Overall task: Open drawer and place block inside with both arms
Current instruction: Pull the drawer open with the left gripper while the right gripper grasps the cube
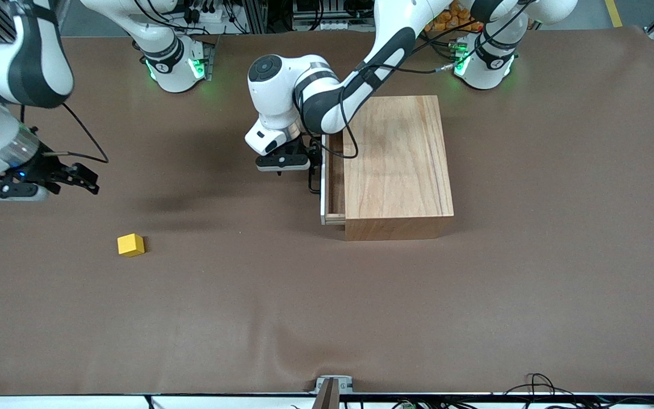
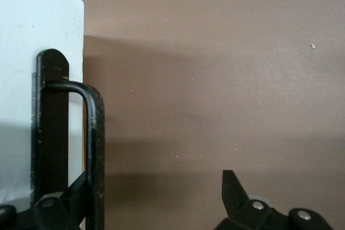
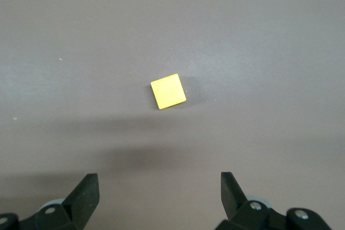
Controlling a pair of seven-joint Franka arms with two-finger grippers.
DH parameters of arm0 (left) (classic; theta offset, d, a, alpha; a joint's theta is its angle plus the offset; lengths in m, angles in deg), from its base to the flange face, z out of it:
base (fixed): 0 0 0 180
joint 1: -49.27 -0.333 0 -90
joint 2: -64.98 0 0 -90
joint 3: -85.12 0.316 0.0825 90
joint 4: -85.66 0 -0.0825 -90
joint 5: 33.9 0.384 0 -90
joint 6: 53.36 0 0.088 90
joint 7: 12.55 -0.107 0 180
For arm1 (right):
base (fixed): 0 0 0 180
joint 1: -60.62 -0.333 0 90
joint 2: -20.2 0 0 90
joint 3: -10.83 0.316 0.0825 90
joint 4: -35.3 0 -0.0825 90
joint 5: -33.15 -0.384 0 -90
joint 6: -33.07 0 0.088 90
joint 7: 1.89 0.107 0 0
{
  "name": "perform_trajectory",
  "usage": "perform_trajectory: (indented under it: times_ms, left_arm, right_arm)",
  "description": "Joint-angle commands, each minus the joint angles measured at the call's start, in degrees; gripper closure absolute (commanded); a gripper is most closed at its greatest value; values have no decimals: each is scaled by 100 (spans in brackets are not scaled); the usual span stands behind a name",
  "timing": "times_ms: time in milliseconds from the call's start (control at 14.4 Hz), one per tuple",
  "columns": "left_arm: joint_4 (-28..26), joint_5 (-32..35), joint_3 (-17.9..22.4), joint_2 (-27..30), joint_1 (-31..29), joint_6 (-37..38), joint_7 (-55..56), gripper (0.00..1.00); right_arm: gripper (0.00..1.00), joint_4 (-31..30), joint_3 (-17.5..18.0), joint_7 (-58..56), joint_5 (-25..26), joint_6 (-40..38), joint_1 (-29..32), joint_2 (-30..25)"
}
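At the drawer (image 1: 334, 180), barely open, my left gripper (image 2: 156, 200) gaped beside its handle (image 2: 92, 149); my right gripper (image 3: 159, 200) hung spread, empty, over the unplaced block (image 3: 168, 91).

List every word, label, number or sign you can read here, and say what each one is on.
No text can be read.
Right arm's base: a small dark mark on the band, too small to read.
Left arm's base: a similar dark mark, too small to read.
Wooden box, drawer, block and table: no lettering.
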Motion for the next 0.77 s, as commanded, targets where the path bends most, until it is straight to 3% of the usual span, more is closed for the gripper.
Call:
perform_trajectory:
  times_ms: [0,697]
  left_arm:
    - [164,22,-62,-183,134,-315,329,0]
    - [278,22,-71,-209,353,-710,426,0]
  right_arm:
    - [0,-84,42,-83,55,600,61,469]
    - [0,-23,51,-503,64,2551,17,2148]
